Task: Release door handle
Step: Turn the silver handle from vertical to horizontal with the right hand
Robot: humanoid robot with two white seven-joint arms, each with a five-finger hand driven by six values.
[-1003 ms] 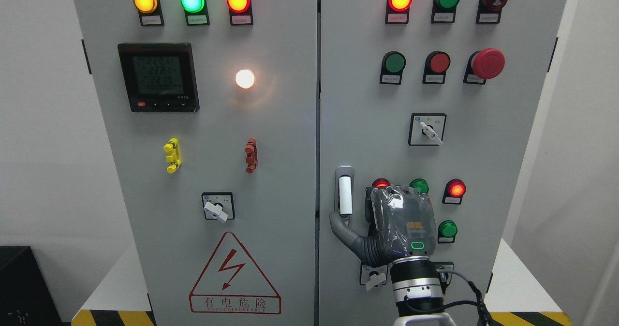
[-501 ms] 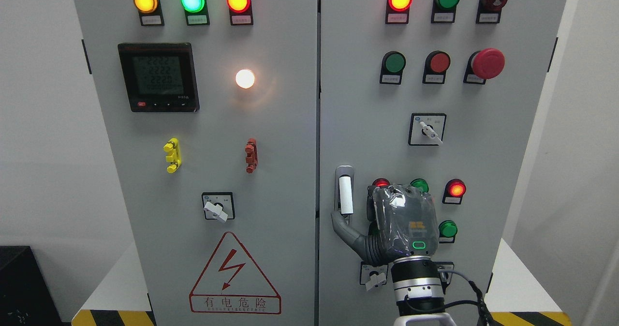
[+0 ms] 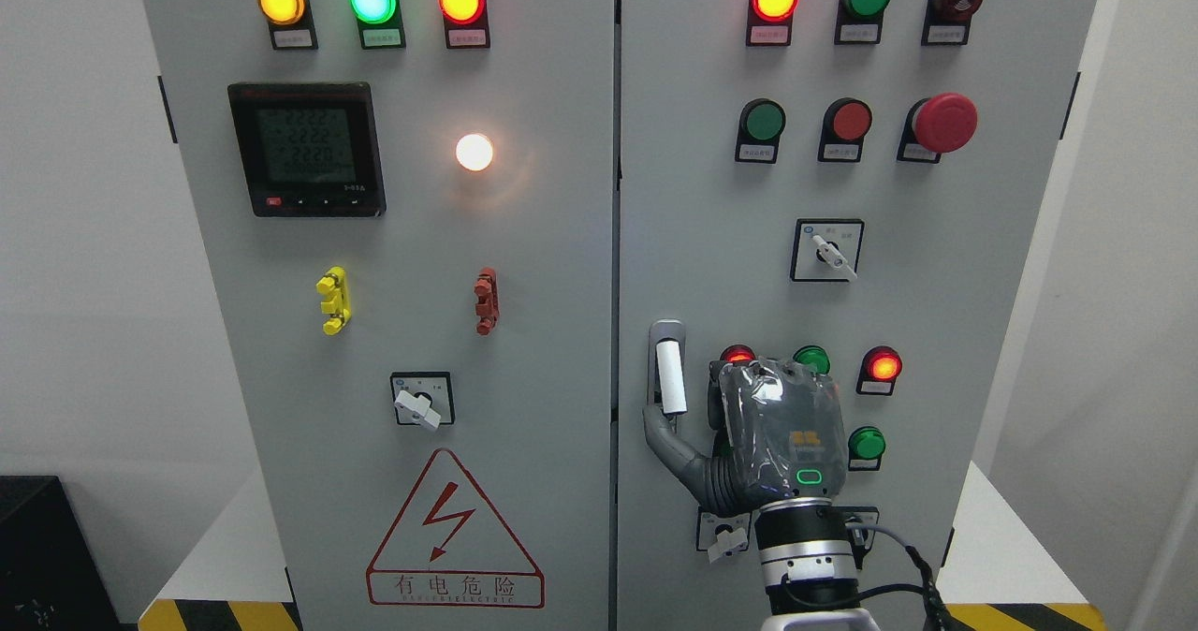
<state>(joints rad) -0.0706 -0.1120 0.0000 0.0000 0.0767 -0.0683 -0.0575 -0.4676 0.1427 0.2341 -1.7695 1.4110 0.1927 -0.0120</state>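
step: release in hand
right hand [image 3: 781, 439]: thumb touching door handle [image 3: 668, 378] base; other fingers hidden, cannot tell
next: pull back clear

You see the digital meter [image 3: 307, 149] on the left door displaying rows of 222-range digits, last figures unclear. The red-bordered warning triangle [image 3: 454, 530] reads "有电危险". The button labels are too small to read.

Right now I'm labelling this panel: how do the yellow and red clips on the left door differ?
The yellow clip is bright and sits further left; the red clip is duller and sits nearer the door seam. Both stand upright at the same height and look alike in shape.
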